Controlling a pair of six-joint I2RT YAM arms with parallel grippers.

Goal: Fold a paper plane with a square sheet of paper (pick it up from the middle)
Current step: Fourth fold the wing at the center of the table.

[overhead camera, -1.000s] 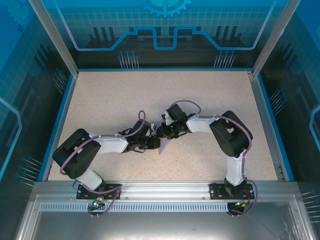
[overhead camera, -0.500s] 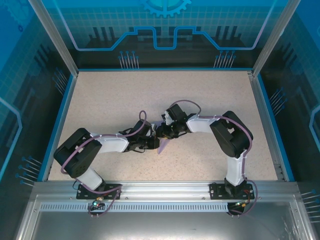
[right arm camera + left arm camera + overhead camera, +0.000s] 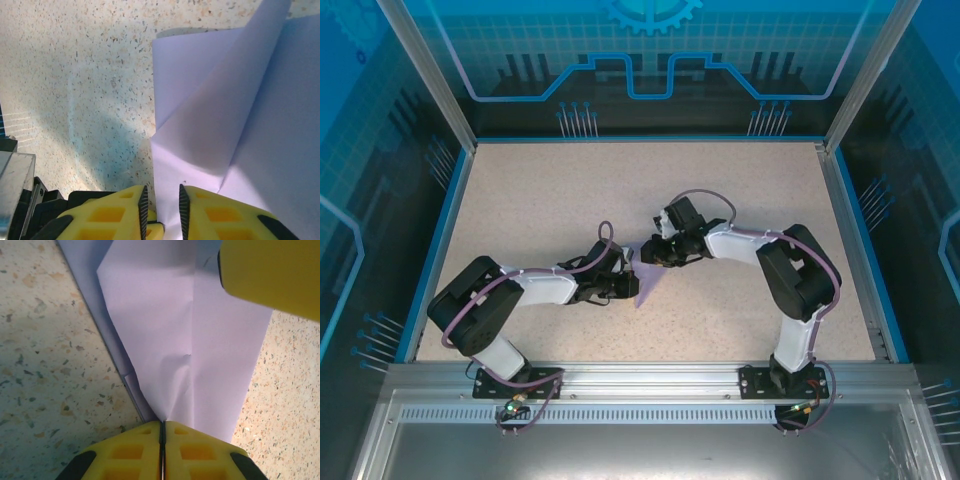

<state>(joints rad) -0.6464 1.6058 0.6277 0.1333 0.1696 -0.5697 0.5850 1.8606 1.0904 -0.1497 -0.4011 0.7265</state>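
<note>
Speckled table (image 3: 540, 200), with the half-folded lavender paper (image 3: 200, 350) near its middle. Left pincer (image 3: 162, 426) is clamped tight on the paper's tip, and right pincer (image 3: 162, 192) sits at the paper's edge, jaws slightly apart.

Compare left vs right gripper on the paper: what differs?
Fingers of the left gripper are shut together, pinching the folded paper at its narrow end. Fingers of the right gripper stand apart with a narrow gap, not clamping it. Both have yellow fingers close to that paper.
</note>
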